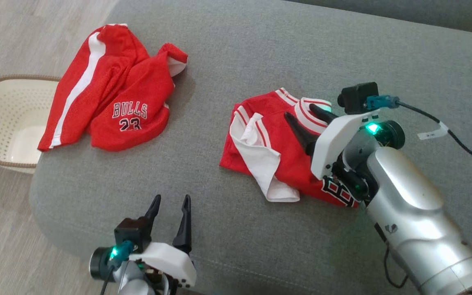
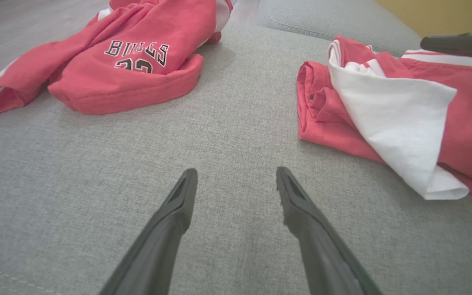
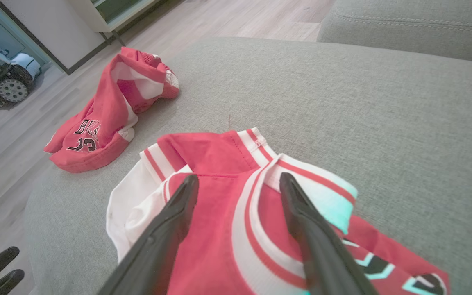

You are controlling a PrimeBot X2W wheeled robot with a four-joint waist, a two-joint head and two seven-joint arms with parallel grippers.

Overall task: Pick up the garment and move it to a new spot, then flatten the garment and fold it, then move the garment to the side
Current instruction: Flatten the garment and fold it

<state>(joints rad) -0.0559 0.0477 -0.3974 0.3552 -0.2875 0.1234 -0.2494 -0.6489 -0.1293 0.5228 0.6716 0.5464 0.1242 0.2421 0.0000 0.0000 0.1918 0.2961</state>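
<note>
Right hand [image 1: 300, 111], fingers apart and empty, poised over the collar of the folded jersey [image 1: 260, 155] mid-couch [image 1: 240, 61]. Left hand [image 1: 171, 198] likewise apart, above bare cushion. Likely risk: a collar-only pinch lifts just the top layer, so the fold opens and the white flap trails.

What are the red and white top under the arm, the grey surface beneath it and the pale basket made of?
Top: soft matte knit cloth, probably; it folds limply and has stitched striped trim. Grey surface: woven upholstery fabric, visible weave and seam. Basket: likely cream plastic, perforated.
</note>
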